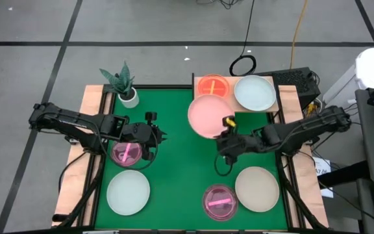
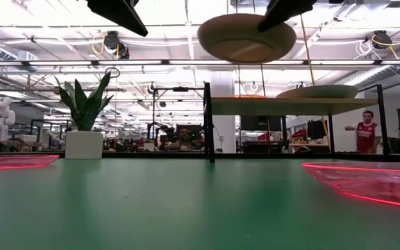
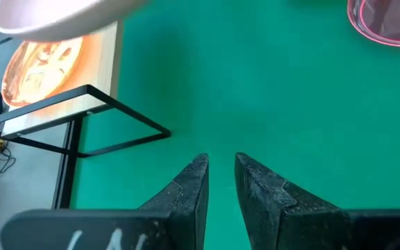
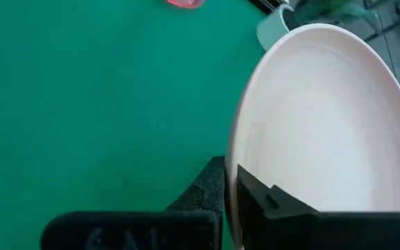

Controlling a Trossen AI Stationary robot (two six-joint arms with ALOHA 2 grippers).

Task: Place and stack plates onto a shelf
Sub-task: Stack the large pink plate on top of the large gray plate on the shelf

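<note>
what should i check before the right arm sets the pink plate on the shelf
1. Grip: right end effector clamps the pink plate at its rim: ok.
2. Plate raised above the table: ok in the low view.
3. Shelf space: orange plate and pale blue-green plate already fill it, so stack: not ok for a bare spot.
4. Which plate to stack on: cannot tell.
5. Left end effector away from the shelf, slightly open, holding nothing: ok.
</note>
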